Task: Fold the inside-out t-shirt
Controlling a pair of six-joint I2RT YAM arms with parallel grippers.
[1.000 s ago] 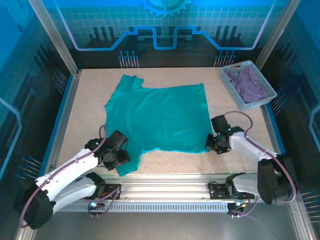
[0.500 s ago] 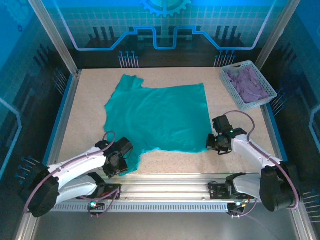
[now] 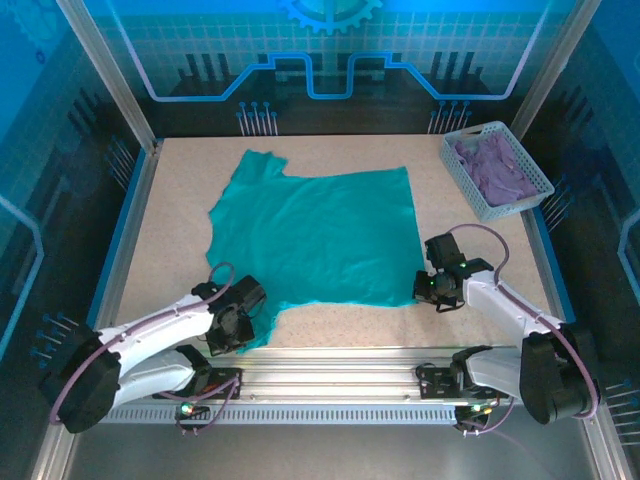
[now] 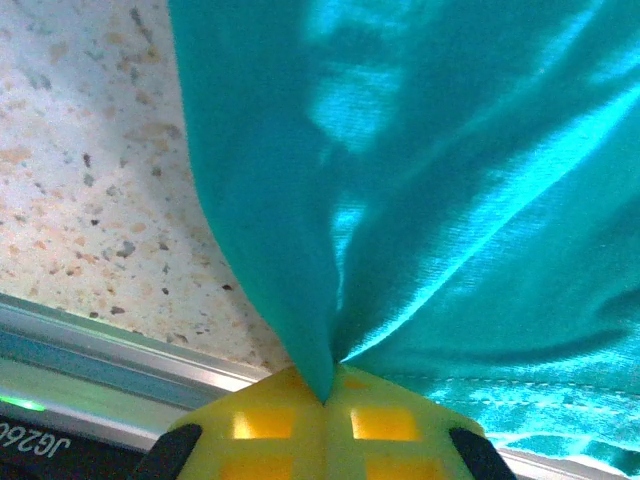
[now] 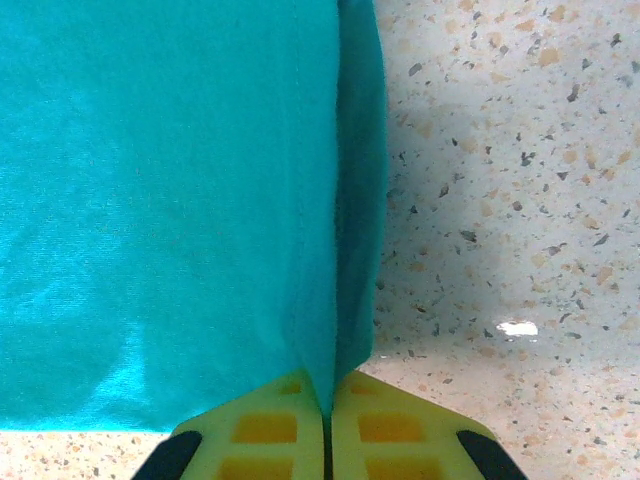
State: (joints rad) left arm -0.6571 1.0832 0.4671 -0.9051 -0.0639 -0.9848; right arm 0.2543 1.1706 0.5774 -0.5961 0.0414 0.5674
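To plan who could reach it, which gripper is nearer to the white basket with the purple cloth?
Right. The right gripper, shut on the t-shirt's near right corner, is on the basket's side. The left gripper pinches the near left corner, on the opposite side.

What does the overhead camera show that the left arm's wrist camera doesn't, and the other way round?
Overhead: the whole t-shirt spread flat, the right gripper at its near right corner, and a basket of purple cloth. Left wrist: the fabric bunched into a crease where the shut left gripper pinches it. Both: teal fabric on the speckled table.
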